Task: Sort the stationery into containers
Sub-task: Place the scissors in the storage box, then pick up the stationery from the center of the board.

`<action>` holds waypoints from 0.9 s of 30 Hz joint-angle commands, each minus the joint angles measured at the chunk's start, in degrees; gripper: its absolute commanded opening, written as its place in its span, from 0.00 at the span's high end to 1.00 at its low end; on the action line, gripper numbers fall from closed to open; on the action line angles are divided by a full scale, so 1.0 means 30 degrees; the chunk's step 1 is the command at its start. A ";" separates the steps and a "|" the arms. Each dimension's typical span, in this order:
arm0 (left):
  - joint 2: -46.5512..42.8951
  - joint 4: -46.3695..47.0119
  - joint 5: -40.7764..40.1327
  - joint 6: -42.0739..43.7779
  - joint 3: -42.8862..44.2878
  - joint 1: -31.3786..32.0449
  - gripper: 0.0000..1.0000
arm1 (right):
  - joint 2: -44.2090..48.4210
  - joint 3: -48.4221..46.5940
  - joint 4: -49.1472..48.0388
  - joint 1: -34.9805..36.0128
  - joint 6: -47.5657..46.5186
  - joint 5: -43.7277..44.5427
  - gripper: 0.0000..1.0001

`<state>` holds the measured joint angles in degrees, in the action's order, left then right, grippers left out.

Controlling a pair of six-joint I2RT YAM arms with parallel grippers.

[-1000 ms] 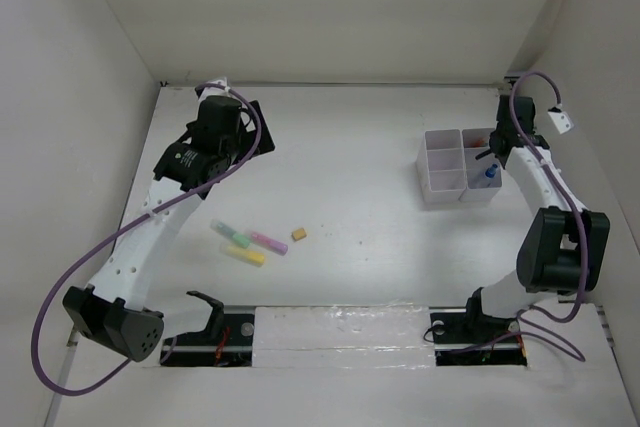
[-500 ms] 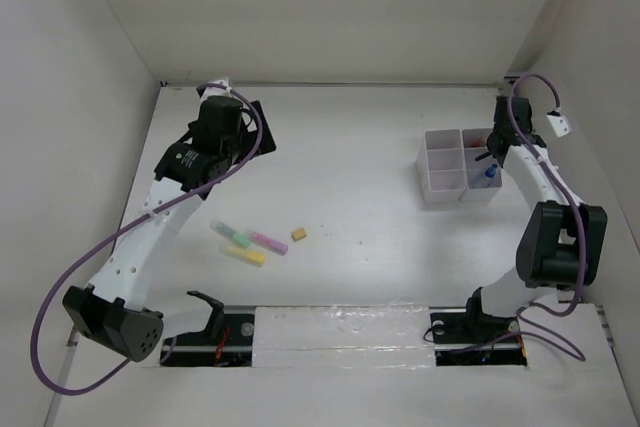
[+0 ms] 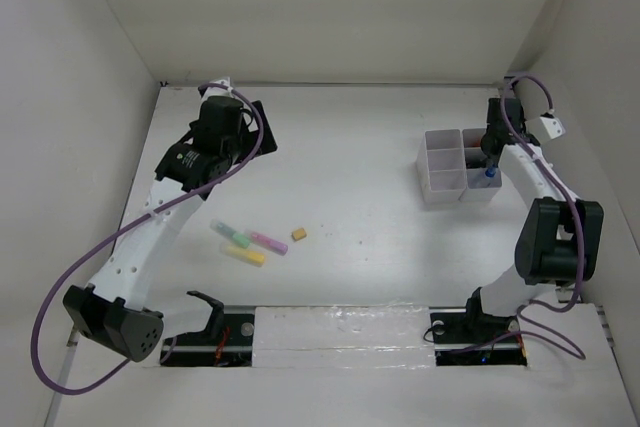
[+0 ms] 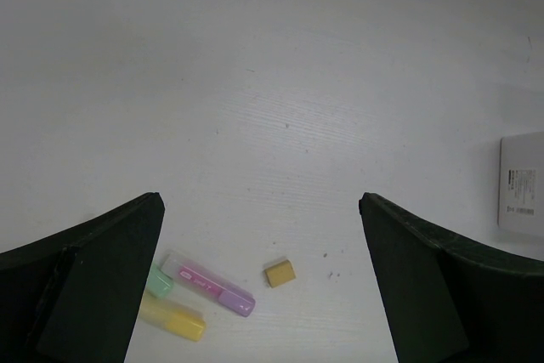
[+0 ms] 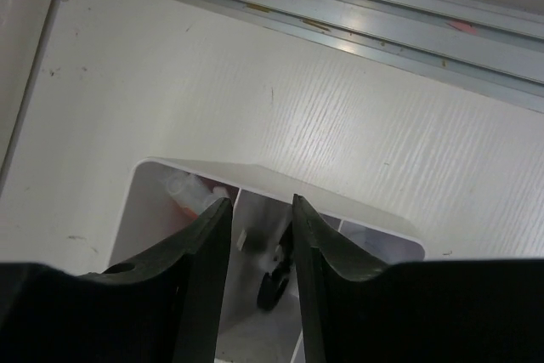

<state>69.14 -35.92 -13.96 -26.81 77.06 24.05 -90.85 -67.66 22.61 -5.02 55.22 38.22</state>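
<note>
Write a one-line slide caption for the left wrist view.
Open left gripper looks down on the pink marker, yellow marker, green marker and tan eraser, unsorted on the table.

Nothing is legible: the label (image 4: 518, 190) on the white box (image 4: 524, 149) and print on the pink marker (image 4: 209, 286) are too small.

Three marker sticks (image 3: 243, 242) lie left of the eraser (image 3: 298, 234); box (image 3: 441, 190) far right
</note>
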 commanded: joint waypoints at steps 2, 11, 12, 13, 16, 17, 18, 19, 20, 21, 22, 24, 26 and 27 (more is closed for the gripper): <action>-0.0402 0.0490 -0.0006 0.0264 -0.0402 0.0097 0.00 | -0.0245 -0.0445 0.0402 0.0237 0.0284 0.0679 0.59; -0.0577 0.0490 -0.0006 0.0264 -0.0404 0.0097 0.00 | 0.1657 0.0197 -0.0740 0.1028 -0.0097 0.0152 0.34; -0.0577 0.0490 -0.0006 0.0264 -0.0402 0.0097 0.00 | 0.2211 0.0199 -0.0740 0.1202 -0.0097 0.0152 0.31; -0.0403 0.0490 -0.0006 0.0090 -0.0402 0.0097 0.00 | 0.2477 0.0199 -0.0914 0.1203 -0.0271 0.0152 0.30; -0.0226 0.0109 -0.0182 -0.0175 0.0034 0.0097 0.00 | 0.3532 0.0199 -0.1380 0.1643 -0.0852 0.0152 0.21; 0.0006 -0.0152 -0.0182 -0.0350 0.0037 0.0097 0.00 | 0.3767 0.0199 -0.1385 0.1643 -0.1090 0.0152 0.19; 0.0328 -0.0561 -0.0356 -0.0351 0.0298 0.0097 0.00 | 0.4001 0.0199 -0.1385 0.1817 -0.1267 0.0152 0.15; 0.0505 -0.0797 -0.0358 -0.0583 0.0533 0.0097 0.00 | 0.4352 -0.0062 -0.1559 0.1819 -0.2284 -0.0109 0.13; 0.0681 -0.1031 -0.0358 -0.0847 0.0535 -0.0077 0.00 | 0.4355 -0.0238 -0.1792 0.1819 -0.2961 -0.0402 0.10; 0.0856 -0.1411 -0.0358 -0.1023 0.0709 -0.0310 0.00 | 0.4529 -0.0530 -0.1795 0.2196 -0.3403 -0.0869 0.02; 0.1032 -0.1589 -0.0126 -0.1228 0.0711 -0.0313 0.00 | 0.4531 -0.1171 -0.1795 0.2431 -0.3697 -0.1106 0.00; 0.1034 -0.1823 0.0051 -0.1783 0.0711 -0.0487 0.00 | 0.4531 -0.1877 -0.1008 0.3046 -0.4665 -0.1372 0.00; 0.1034 -0.2030 0.0255 -0.2195 0.0535 -0.0489 0.00 | 0.4531 -0.2728 -0.0391 0.4188 -0.5798 -0.1722 0.00; 0.1034 -0.2378 0.0547 -0.2429 0.0535 -0.0489 0.00 | 0.4531 -0.2933 -0.0157 0.4540 -0.6273 -0.2158 0.00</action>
<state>72.95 -40.34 -13.56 -31.05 76.88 23.05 -78.19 -72.05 21.28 5.06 43.22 35.00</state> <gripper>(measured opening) 0.997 0.998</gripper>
